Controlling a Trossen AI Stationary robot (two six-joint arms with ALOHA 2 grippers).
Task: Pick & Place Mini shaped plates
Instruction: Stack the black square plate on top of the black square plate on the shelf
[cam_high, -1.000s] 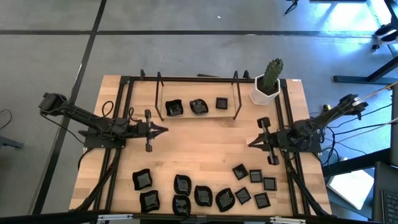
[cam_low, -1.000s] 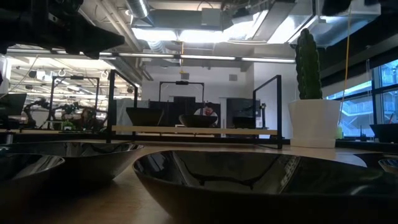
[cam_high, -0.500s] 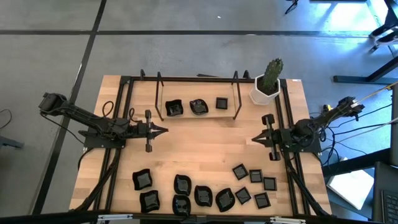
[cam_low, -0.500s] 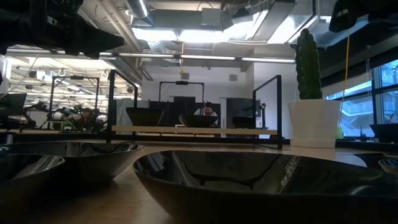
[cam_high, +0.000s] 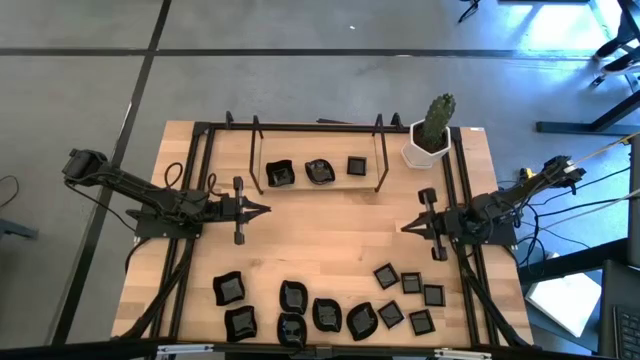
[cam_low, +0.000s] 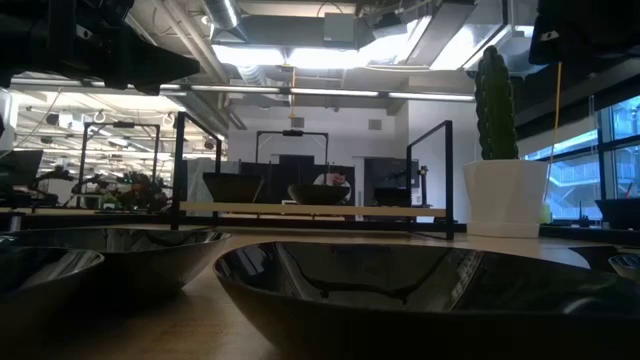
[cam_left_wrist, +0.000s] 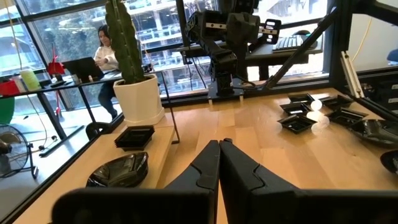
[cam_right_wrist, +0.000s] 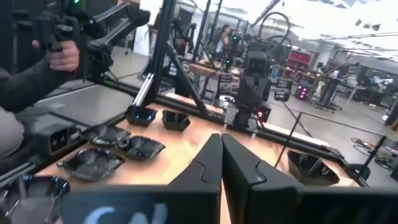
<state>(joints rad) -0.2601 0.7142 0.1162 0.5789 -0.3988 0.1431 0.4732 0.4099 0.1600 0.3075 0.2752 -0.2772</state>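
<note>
Three mini shaped plates (cam_high: 317, 171) on rack (cam_high: 318, 151), eleven near table's (cam_high: 330, 235) front edge

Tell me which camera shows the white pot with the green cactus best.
The high view: the white hexagonal pot with the green cactus stands clear at the table's far right corner. The low view shows it side-on and backlit. The left wrist view shows it close but cropped. The right wrist view misses it.
</note>
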